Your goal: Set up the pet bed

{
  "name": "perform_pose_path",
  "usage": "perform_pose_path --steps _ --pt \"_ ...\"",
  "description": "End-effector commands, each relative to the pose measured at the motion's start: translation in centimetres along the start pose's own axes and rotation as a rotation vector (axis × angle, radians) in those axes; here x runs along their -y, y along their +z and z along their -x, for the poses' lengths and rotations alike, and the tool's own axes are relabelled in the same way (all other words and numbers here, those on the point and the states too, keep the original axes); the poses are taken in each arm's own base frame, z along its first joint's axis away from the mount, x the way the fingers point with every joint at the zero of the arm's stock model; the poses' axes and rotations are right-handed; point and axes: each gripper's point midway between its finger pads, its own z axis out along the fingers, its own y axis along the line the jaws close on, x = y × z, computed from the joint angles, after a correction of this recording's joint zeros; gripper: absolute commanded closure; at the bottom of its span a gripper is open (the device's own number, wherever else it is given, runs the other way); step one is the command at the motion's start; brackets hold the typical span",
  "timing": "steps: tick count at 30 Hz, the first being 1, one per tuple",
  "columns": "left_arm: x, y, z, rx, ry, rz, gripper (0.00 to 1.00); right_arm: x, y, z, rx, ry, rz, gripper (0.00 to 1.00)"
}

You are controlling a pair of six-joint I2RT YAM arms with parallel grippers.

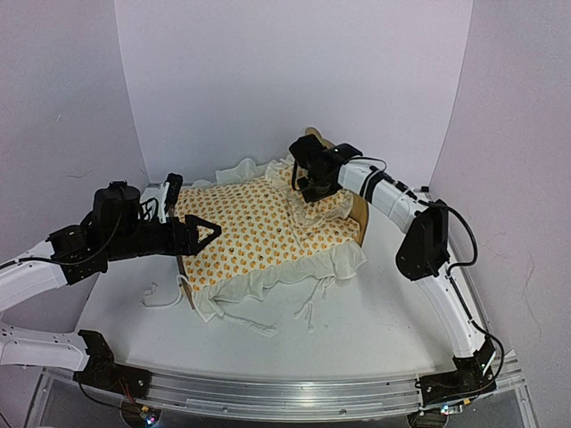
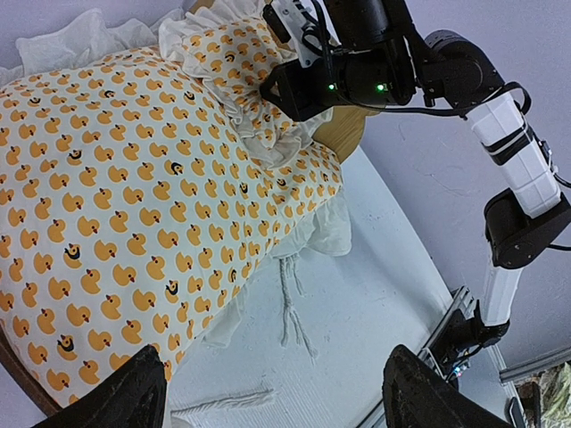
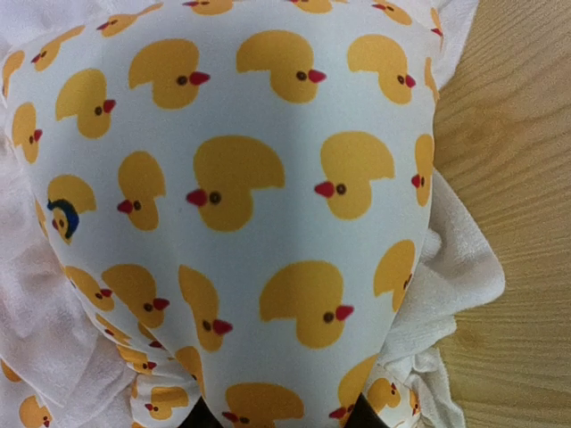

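The white table (image 1: pixel 384 339) is occupied at its middle by the pet bed (image 1: pixel 359 217). The frame is almost wholly hidden: only plywood at the headboard end and a strip of the near left edge can be seen. The duck-print bedding (image 1: pixel 254 234) is spread over it, its white ruffle hanging past the near side onto the table. The bedding is judged to be in place.

The matching pillow (image 2: pixel 234 64) is laid at the headboard end, under the right gripper (image 1: pixel 312 194). Whether the pillow is pinched or let go by that gripper cannot be told. The left gripper (image 1: pixel 211 235) is held wide apart and empty beside the bed's left side. The ties (image 1: pixel 308 312) are left loose on the table. At most the pillow's release and some tidying appear to be left.
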Motion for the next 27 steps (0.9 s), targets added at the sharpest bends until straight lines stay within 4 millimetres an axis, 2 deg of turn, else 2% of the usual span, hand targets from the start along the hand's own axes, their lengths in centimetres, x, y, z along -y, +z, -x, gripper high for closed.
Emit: perform_pose_path --steps 1,6,11,13,15,17,19,22,24,27 --pt "1.1 -0.2 1.4 0.036 -0.006 -0.038 0.16 1.8 -4.1 4.3 0.127 0.094 0.024 0.66" --pt "1.3 -0.2 1.5 0.033 -0.009 -0.046 0.16 1.1 -7.2 5.4 0.163 0.094 0.102 0.55" --pt "1.3 -0.3 1.6 0.039 -0.014 -0.048 0.16 -0.1 -10.9 5.5 0.165 0.087 0.214 0.38" --pt "1.2 -0.7 1.9 0.059 -0.015 -0.041 0.16 0.3 -13.1 5.2 0.159 0.077 0.254 0.27" --pt "1.0 -1.1 2.2 0.082 -0.012 -0.028 0.15 0.9 -14.3 4.4 0.141 0.051 0.262 0.17" --pt "0.9 -1.5 2.8 0.104 0.006 -0.010 0.14 2.5 -16.2 3.8 0.146 0.021 0.269 0.06" --pt "0.5 -1.7 3.3 0.114 0.026 0.022 0.13 4.2 -17.5 2.4 0.120 -0.002 0.273 0.02" --pt "-1.2 -2.6 4.8 0.166 0.060 0.122 0.10 7.3 -18.5 -1.7 0.044 -0.018 0.251 0.02" --pt "-3.6 -3.6 6.2 0.213 0.062 0.200 0.09 10.2 -19.0 -5.0 -0.003 0.002 0.217 0.02" --pt "-8.0 -6.1 8.8 0.293 0.039 0.285 0.08 15.2 -18.4 -10.4 -0.101 0.127 0.189 0.02"
